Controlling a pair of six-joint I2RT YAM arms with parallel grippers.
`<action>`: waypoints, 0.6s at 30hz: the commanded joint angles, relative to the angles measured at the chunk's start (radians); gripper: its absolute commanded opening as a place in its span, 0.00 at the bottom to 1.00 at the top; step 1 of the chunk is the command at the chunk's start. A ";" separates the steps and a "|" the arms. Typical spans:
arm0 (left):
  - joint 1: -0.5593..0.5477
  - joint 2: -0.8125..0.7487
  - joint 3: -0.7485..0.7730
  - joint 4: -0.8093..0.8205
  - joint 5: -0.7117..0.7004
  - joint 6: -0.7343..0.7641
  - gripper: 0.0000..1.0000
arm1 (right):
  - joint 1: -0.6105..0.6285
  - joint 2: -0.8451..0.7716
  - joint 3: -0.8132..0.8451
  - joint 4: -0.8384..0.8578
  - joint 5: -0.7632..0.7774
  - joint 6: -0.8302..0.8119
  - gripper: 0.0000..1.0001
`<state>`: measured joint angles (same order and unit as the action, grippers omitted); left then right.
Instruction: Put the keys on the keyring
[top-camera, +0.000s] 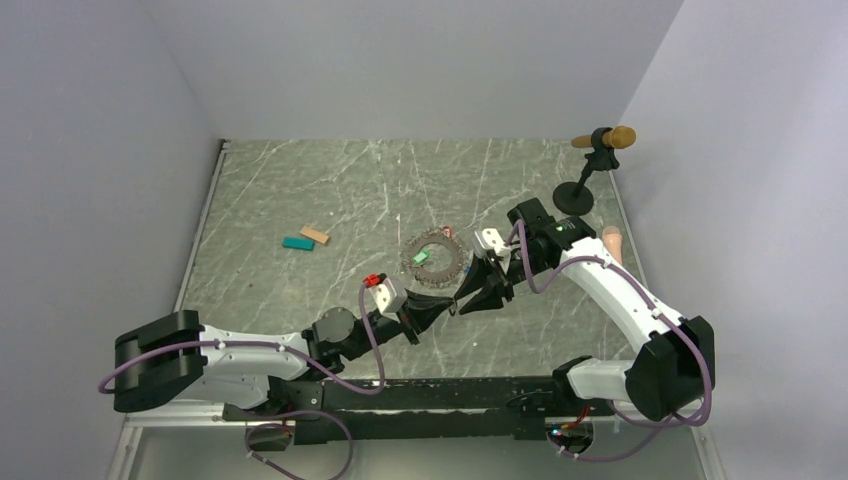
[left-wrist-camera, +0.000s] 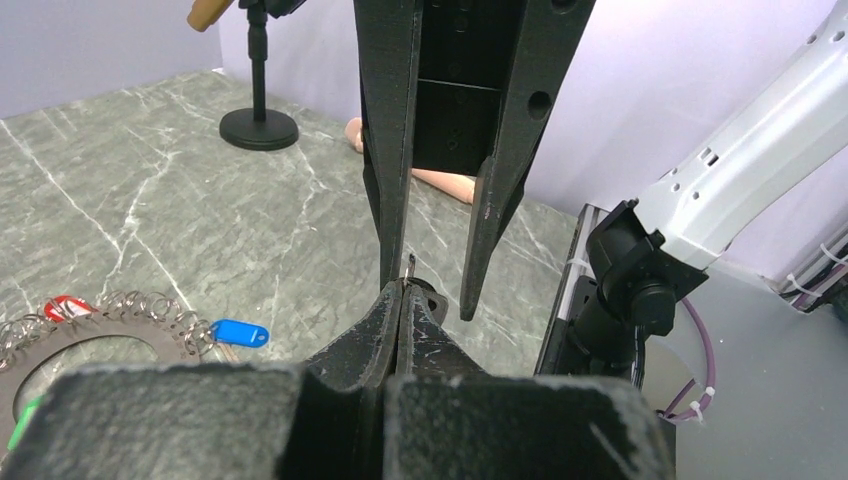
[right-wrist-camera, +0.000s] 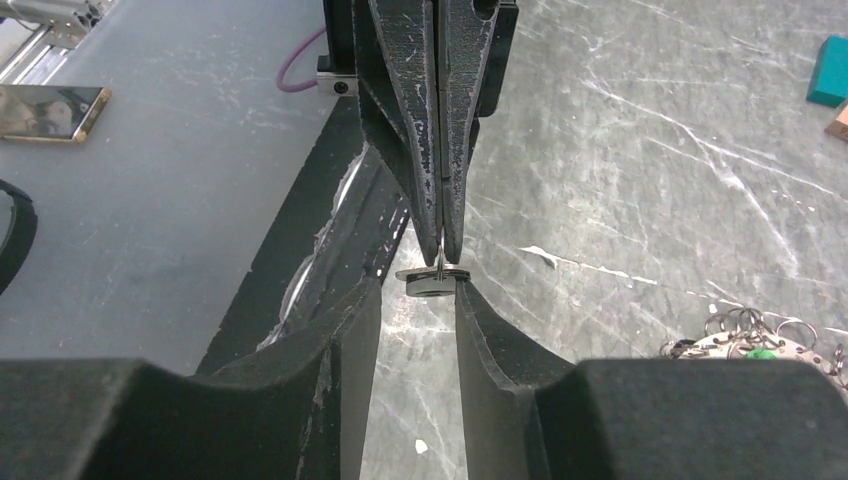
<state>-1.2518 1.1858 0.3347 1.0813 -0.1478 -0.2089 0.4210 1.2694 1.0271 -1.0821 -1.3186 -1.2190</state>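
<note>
- The grey marbled tabletop (top-camera: 300, 180) carries everything; both arms reach in to meet just near of its middle.
- A black round-based stand (top-camera: 575, 196) is at the far right, well apart from the rest.
- The keyring (top-camera: 455, 258) lies flat near the middle, just beyond the two pincers.
- The right pincer (right-wrist-camera: 418, 305) is partly open, its fingers either side of the left one's tip; I cannot tell whether they touch anything.
- The left pincer (right-wrist-camera: 440, 250) is fully closed, pinching the thin blade of a black key (right-wrist-camera: 432, 282) held above the tabletop.
- A teal block (top-camera: 297, 243) and a tan block (top-camera: 315, 236) lie touching, left of the keyring.
- A blue key (left-wrist-camera: 240, 333) tag, a red key (left-wrist-camera: 62, 306) tag and a green key (top-camera: 421, 257) tag lie at the keyring.
</note>
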 joint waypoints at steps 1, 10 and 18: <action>-0.006 0.008 0.012 0.070 0.001 -0.031 0.00 | -0.002 -0.006 0.006 0.017 -0.066 -0.010 0.37; -0.006 0.014 0.015 0.044 0.005 -0.036 0.00 | -0.015 -0.010 0.010 0.021 -0.068 0.000 0.35; -0.006 0.014 0.005 0.043 0.008 -0.041 0.00 | -0.031 -0.009 0.006 0.026 -0.074 0.007 0.35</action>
<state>-1.2518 1.1957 0.3347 1.0870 -0.1471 -0.2306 0.3965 1.2694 1.0271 -1.0771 -1.3350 -1.2072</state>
